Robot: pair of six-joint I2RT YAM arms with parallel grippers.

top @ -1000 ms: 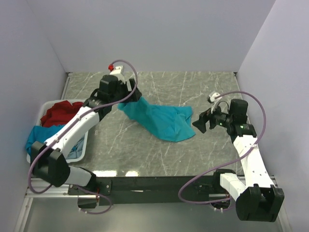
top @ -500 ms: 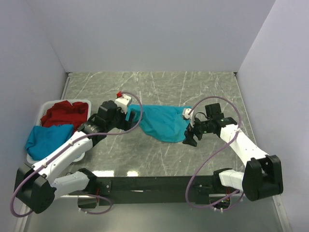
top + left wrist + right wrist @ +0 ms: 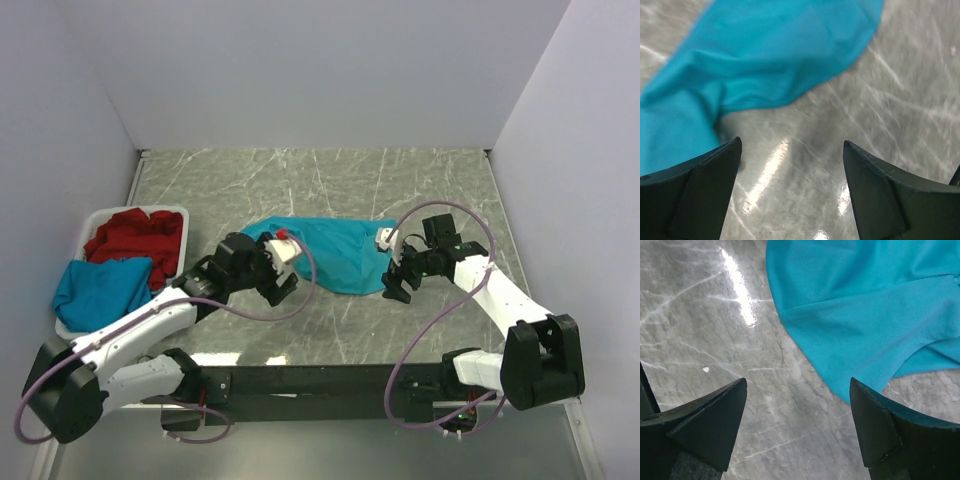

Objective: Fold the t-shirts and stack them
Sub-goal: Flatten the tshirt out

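Observation:
A teal t-shirt (image 3: pixel 335 255) lies crumpled and spread on the grey marble table. My left gripper (image 3: pixel 282 290) hovers open just near of the shirt's left end. In the left wrist view the shirt (image 3: pixel 765 60) fills the upper left and only bare table shows between the left gripper's (image 3: pixel 791 142) jaws. My right gripper (image 3: pixel 393 284) stands open at the shirt's near right corner. The right wrist view has the shirt's hem (image 3: pixel 865 315) running to the right fingertip (image 3: pixel 875 420), and the right gripper (image 3: pixel 798 381) holds nothing. A red t-shirt (image 3: pixel 135 235) and a teal-blue one (image 3: pixel 100 285) lie heaped in the basket.
The white plastic basket (image 3: pixel 184 245) stands at the table's left edge. White walls close the table in at the back and on both sides. The arms' black base rail (image 3: pixel 320 380) runs along the near edge.
The left gripper has come off the shirt's left end and dropped toward the near edge. The shirt has settled flat. The right gripper moved left to the shirt's right corner.

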